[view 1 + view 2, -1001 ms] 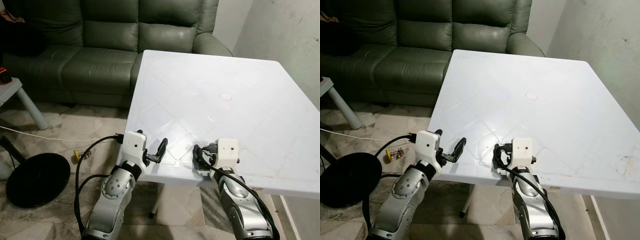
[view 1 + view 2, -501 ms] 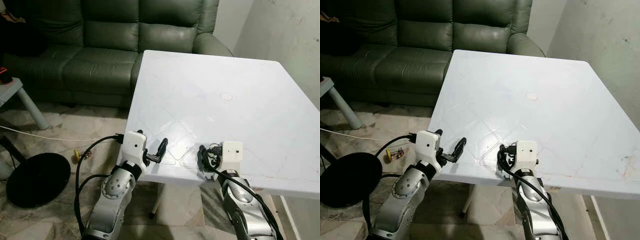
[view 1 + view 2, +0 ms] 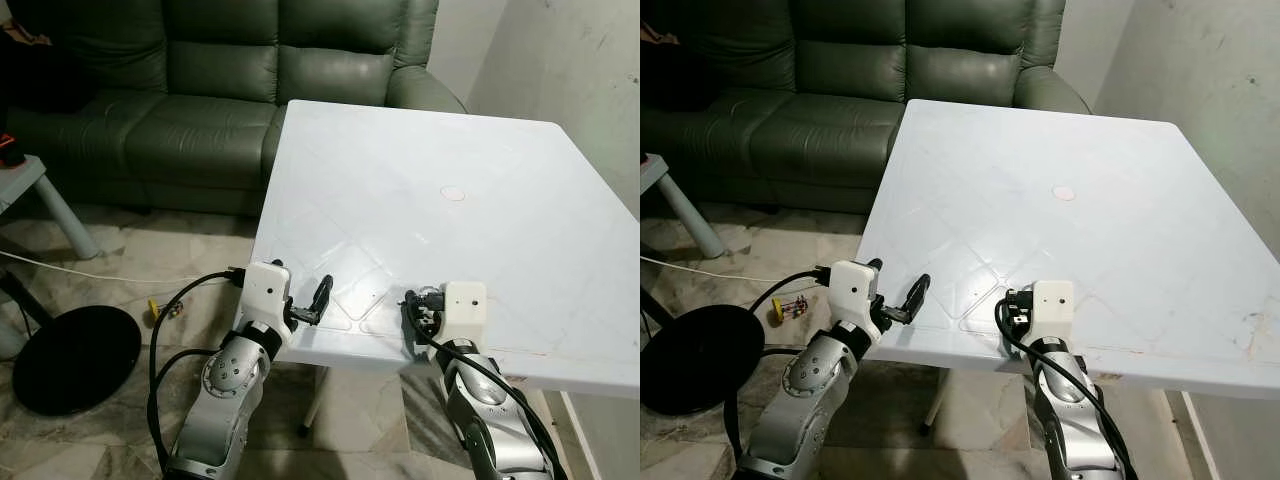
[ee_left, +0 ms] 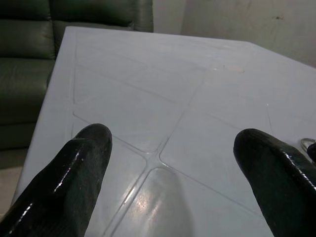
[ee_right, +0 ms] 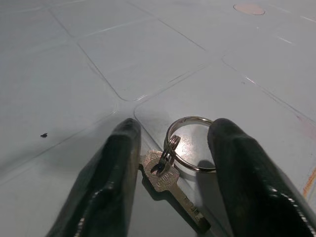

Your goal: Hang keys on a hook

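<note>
A silver key (image 5: 171, 184) on a round key ring (image 5: 190, 143) lies flat on the white table (image 3: 420, 180), close to its front edge. My right gripper (image 5: 173, 163) is low over the table and open. One black finger (image 5: 111, 182) stands on each side of the ring, and the key lies between them. From the head views the right gripper (image 3: 413, 318) is at the table's front edge, right of centre. My left gripper (image 3: 318, 300) is open with nothing in it at the same edge, further left. The key ring (image 4: 308, 143) shows beside a left finger (image 4: 276, 177).
A green leather sofa (image 3: 210, 90) stands behind the table and to the left. A grey wall (image 3: 580, 60) runs along the right. On the floor to the left are a black round base (image 3: 75, 358), a white cable and a small grey side table (image 3: 30, 185).
My right gripper has slid a little to the right along the table's front edge, so its fingers now stand around the key ring. The left arm has barely moved.
</note>
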Tool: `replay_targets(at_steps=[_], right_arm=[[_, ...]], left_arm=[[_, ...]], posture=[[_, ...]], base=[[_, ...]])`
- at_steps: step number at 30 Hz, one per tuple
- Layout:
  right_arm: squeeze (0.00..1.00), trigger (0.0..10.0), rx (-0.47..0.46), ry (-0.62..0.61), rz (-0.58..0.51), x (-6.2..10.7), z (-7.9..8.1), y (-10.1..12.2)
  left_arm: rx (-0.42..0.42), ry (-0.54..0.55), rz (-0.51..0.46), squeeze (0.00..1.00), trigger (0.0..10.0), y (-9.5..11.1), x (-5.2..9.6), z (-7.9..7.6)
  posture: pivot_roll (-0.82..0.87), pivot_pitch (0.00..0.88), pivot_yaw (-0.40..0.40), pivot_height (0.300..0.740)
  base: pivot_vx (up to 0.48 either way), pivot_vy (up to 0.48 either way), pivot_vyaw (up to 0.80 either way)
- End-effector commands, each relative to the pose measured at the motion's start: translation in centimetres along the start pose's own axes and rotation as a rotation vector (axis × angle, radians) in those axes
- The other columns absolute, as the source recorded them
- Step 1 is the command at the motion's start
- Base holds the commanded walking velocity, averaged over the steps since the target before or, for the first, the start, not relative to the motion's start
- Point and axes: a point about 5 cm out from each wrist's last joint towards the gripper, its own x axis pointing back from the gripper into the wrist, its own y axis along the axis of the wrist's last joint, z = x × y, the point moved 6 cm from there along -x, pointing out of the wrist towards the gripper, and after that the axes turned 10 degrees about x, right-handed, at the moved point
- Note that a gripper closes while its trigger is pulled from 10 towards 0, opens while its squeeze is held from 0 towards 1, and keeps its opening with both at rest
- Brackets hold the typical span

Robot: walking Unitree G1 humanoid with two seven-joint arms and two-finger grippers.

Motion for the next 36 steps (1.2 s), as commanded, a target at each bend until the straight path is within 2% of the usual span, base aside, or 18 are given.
replay_targets(at_steps=[1, 2, 4, 6, 9, 10, 11, 12, 13, 14, 15, 18, 19, 22, 31, 32, 33, 36], right_arm=[[0.00, 1.9, 0.008, -0.010, -0.003, 0.2, -0.5, 0.2], [0.00, 1.9, 0.010, -0.010, -0.003, 0.2, -0.5, 0.2], [0.00, 0.8, 0.013, -0.006, -0.001, 0.3, -0.5, 0.1], [0.00, 1.2, 0.018, -0.005, -0.001, 0.3, -0.5, 0.1], [0.00, 0.9, 0.020, -0.005, 0.004, 0.3, -0.6, 0.0], [0.00, 1.6, 0.022, -0.006, 0.007, 0.3, -0.6, 0.0], [0.00, 0.4, 0.020, -0.004, 0.007, 0.3, -0.6, -0.1], [0.00, 0.4, 0.020, -0.004, 0.007, 0.3, -0.6, -0.1], [0.00, 1.5, 0.028, 0.000, 0.008, 0.4, -0.6, -0.1], [0.00, 1.7, 0.026, 0.007, 0.010, 0.5, -0.6, -0.2], [0.00, 0.7, 0.032, 0.009, 0.008, 0.6, -0.6, -0.2], [0.00, 1.4, 0.038, 0.013, 0.016, 0.7, -0.5, -0.3], [0.00, 0.4, 0.040, 0.021, 0.016, 0.8, -0.4, -0.4], [0.00, 0.0, 0.049, 0.027, 0.002, 1.0, -0.4, -0.2], [0.00, 0.0, -0.011, 0.023, -0.055, 1.1, -0.7, 1.1], [0.00, 2.8, -0.053, -0.006, -0.079, 0.9, -1.2, 1.9], [0.00, 0.0, -0.082, -0.016, -0.121, 0.9, -1.4, 2.7], [0.00, 0.0, -0.133, -0.042, -0.185, 0.9, -1.9, 4.3]], left_arm=[[0.006, -0.001, -0.008, 0.00, 10.0, 0.3, 0.1, -0.2], [0.007, 0.000, -0.008, 0.00, 10.0, 0.3, 0.1, -0.2], [0.007, 0.003, -0.008, 0.00, 10.0, 0.4, 0.1, -0.1], [0.007, 0.005, -0.008, 0.00, 10.0, 0.3, 0.1, 0.0], [0.009, 0.009, -0.009, 0.00, 10.0, 0.4, 0.1, 0.0], [0.009, 0.012, -0.009, 0.00, 10.0, 0.4, 0.1, 0.1], [0.010, 0.013, -0.008, 0.00, 10.0, 0.4, 0.1, 0.1], [0.010, 0.013, -0.008, 0.00, 10.0, 0.4, 0.1, 0.1], [0.011, 0.015, -0.009, 0.00, 10.0, 0.4, 0.2, 0.1], [0.011, 0.016, -0.008, 0.00, 10.0, 0.4, 0.2, 0.1], [0.011, 0.017, -0.009, 0.00, 10.0, 0.4, 0.2, 0.2], [0.013, 0.019, -0.009, 0.00, 10.0, 0.4, 0.3, 0.2], [0.013, 0.021, -0.010, 0.00, 10.0, 0.5, 0.2, 0.3], [0.014, 0.024, -0.010, 0.00, 10.0, 0.5, 0.2, 0.3], [0.016, 0.035, -0.015, 0.00, 10.0, 0.6, 0.2, 0.6], [0.012, 0.044, -0.023, 0.00, 10.0, 0.9, 0.0, 0.8], [0.013, 0.048, -0.028, 0.00, 10.0, 1.0, -0.1, 0.9], [0.014, 0.054, -0.038, 0.00, 10.0, 1.5, -0.3, 1.3]], posture=[[0.05, 0.066, -0.078, 0.740], [0.05, 0.066, -0.078, 0.740], [0.05, 0.069, -0.078, 0.740], [0.05, 0.069, -0.079, 0.740], [0.05, 0.071, -0.079, 0.740], [0.05, 0.071, -0.079, 0.740], [0.05, 0.073, -0.080, 0.740], [0.05, 0.073, -0.080, 0.740], [0.05, 0.073, -0.082, 0.740], [0.05, 0.076, -0.081, 0.740], [0.05, 0.076, -0.081, 0.740], [0.05, 0.078, -0.083, 0.740], [0.05, 0.081, -0.083, 0.740], [0.05, 0.080, -0.084, 0.740], [0.06, 0.078, -0.083, 0.740], [0.06, 0.075, -0.081, 0.740], [0.06, 0.074, -0.081, 0.740], [0.06, 0.070, -0.079, 0.740]], base=[[0.000, 0.000, 0.00], [0.000, 0.000, 0.00], [0.000, 0.000, 0.00], [0.000, 0.000, 0.00], [0.000, 0.000, 0.00], [0.000, 0.000, 0.00], [0.000, 0.000, 0.00], [0.000, 0.000, 0.00], [0.000, 0.000, 0.00], [0.000, 0.000, 0.00], [0.000, 0.000, 0.00], [0.000, 0.000, 0.00], [0.000, 0.000, 0.00], [0.000, 0.000, 0.00], [0.000, 0.000, 0.00], [0.000, 0.000, 0.00], [0.000, 0.000, 0.00], [0.000, 0.000, 0.00]])
